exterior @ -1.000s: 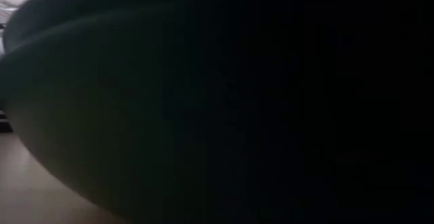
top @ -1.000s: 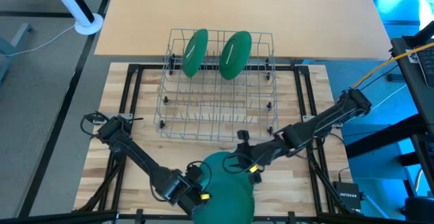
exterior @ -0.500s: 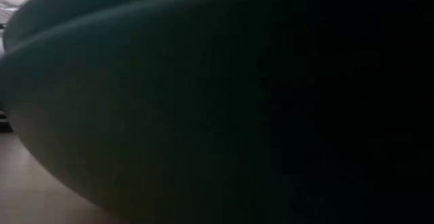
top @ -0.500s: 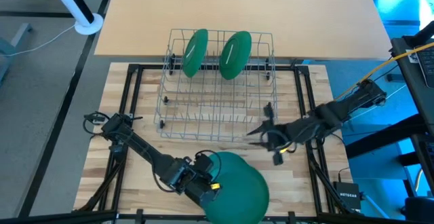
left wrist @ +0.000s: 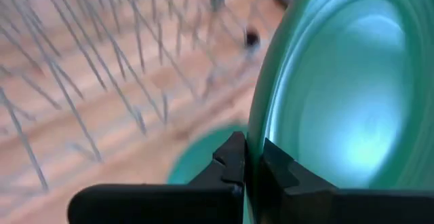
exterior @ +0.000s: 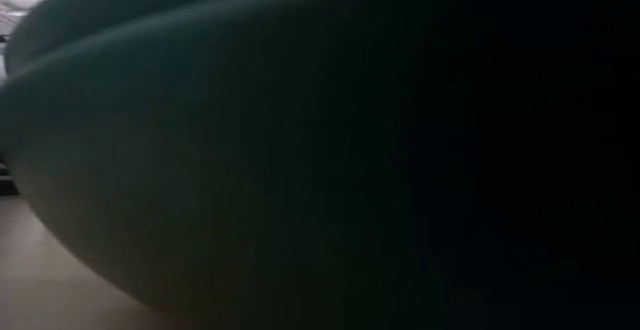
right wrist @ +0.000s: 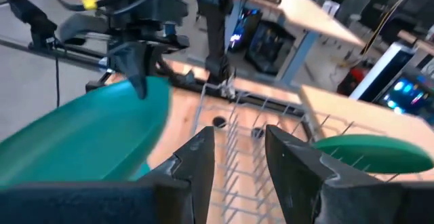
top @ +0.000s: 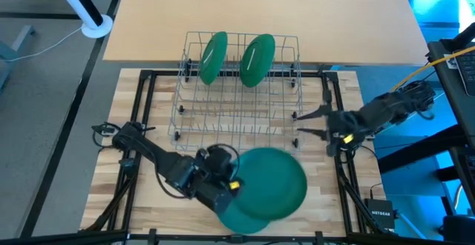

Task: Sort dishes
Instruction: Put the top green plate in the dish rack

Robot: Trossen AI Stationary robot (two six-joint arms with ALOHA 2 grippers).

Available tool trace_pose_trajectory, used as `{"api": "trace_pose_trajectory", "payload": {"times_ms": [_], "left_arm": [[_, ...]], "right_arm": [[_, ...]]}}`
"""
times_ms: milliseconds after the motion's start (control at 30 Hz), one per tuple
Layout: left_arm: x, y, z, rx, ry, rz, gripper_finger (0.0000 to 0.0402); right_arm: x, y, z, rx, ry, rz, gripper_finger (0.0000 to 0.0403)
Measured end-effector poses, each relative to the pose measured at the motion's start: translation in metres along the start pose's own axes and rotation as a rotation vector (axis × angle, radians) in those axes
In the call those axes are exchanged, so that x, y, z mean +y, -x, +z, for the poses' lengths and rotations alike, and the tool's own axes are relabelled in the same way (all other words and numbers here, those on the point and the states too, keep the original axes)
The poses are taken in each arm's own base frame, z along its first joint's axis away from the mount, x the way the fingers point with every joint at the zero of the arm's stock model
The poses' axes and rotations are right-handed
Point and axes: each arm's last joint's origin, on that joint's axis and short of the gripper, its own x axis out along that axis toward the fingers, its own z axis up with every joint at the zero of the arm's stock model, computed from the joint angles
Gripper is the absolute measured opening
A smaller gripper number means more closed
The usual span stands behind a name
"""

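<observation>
Two green dishes (top: 214, 56) (top: 257, 59) stand on edge in the far row of the wire rack (top: 237, 119). My left gripper (top: 236, 187) is shut on a third green dish (top: 274, 185), which it holds above the near edge of the table. Below it another dish (top: 241, 221) lies flat on the table; in the low view this dish (exterior: 300, 170) fills the picture. My right gripper (top: 300, 124) is open and holds nothing, raised by the rack's near right corner. My left gripper pinches the rim of the dish (left wrist: 254, 149) between its two fingers, on the dish's left side. The fingers come from the table's left, slanting down. The dish is lifted clear of the one below and slants down away from the held rim (right wrist: 146, 88).
A black frame (top: 145, 111) runs around the wooden board under the rack. A pale tabletop (top: 260, 7) lies beyond the rack. Cables and equipment (top: 453, 67) sit off the table's right edge. Several near rows of the rack hold nothing.
My left gripper has risen with the dish and carried it toward the rack and the table's right; the dish has come up off the one below and tipped. My right gripper has drawn back from the dish toward the table's right edge, rising.
</observation>
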Motion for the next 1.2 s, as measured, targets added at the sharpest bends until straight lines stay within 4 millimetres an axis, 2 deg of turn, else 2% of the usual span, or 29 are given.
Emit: {"api": "trace_pose_trajectory", "payload": {"times_ms": [300,700,833,1033,1200], "left_arm": [[0.011,-0.015,0.044,-0.347,0.005,0.131,0.0],[0.024,-0.033,0.079,-0.652,-0.17,0.37,0.0],[0.025,-0.036,0.085,-0.766,-0.255,0.479,0.0],[0.031,-0.046,0.098,-0.711,-0.454,0.614,0.0],[0.039,-0.061,0.11,-0.651,-0.593,0.726,0.0]], "right_arm": [[-0.017,0.035,-0.004,-0.077,0.017,0.026,0.0136],[-0.032,0.068,-0.016,-0.104,-0.03,0.07,0.0136],[-0.033,0.068,-0.014,-0.123,-0.042,0.041,0.0136],[-0.032,0.057,-0.004,-0.14,-0.074,-0.099,0.0136],[-0.027,0.042,0.007,-0.179,-0.098,-0.138,0.0136]]}}
